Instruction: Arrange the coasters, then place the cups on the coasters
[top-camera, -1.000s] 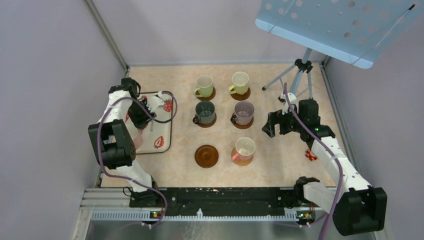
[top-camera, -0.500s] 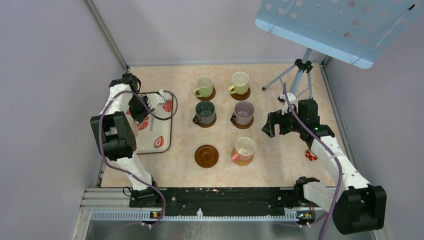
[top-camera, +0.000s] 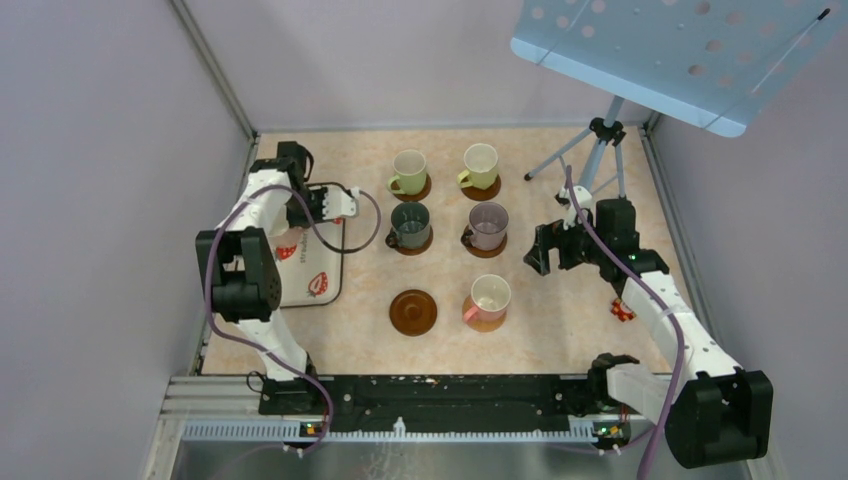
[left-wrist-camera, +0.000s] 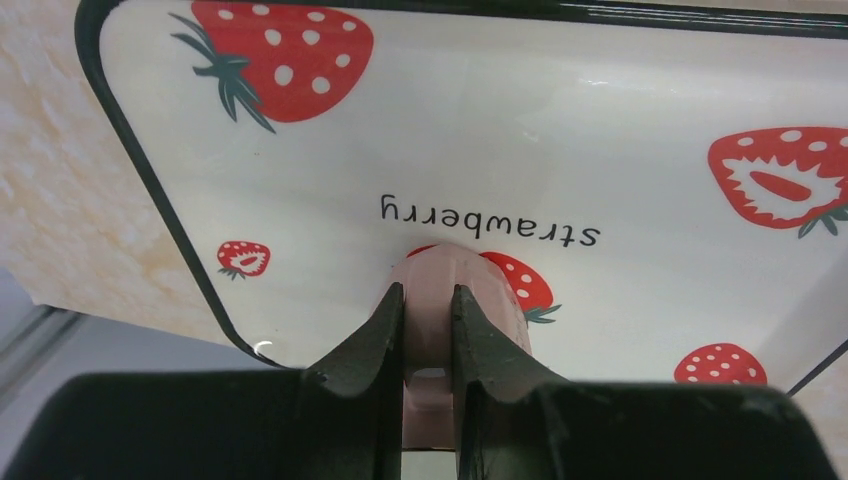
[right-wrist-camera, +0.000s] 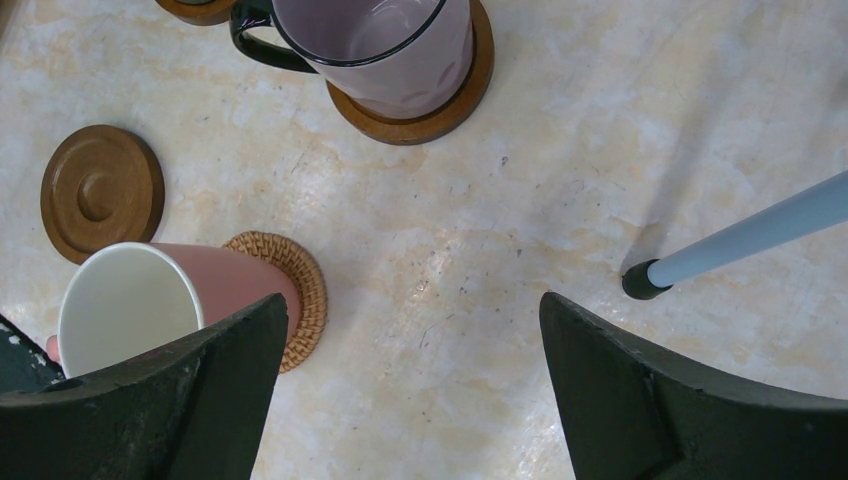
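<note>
My left gripper (left-wrist-camera: 428, 292) is shut on the handle of a pink cup (left-wrist-camera: 470, 275) over the strawberry tray (left-wrist-camera: 620, 150). From above, that gripper (top-camera: 305, 205) hides part of the cup. Two light green cups (top-camera: 409, 170) (top-camera: 480, 163), a dark green-grey cup (top-camera: 410, 225) and a mauve cup (top-camera: 488, 223) stand on brown coasters. A second pink cup (top-camera: 490, 297) sits on a tan coaster (right-wrist-camera: 300, 290). One dark brown coaster (top-camera: 413, 311) lies bare. My right gripper (top-camera: 545, 248) hangs open beside the mauve cup, nothing between its fingers.
The white strawberry tray (top-camera: 320, 270) lies at the left. A tripod (top-camera: 600, 150) stands at the far right, one foot (right-wrist-camera: 640, 280) close to my right gripper, under a blue perforated board (top-camera: 680, 50). A small red thing (top-camera: 623, 310) lies by the right arm.
My left gripper has shut on the pink cup's handle, and the left arm has swung toward the tray's far end. The right arm has not moved.
</note>
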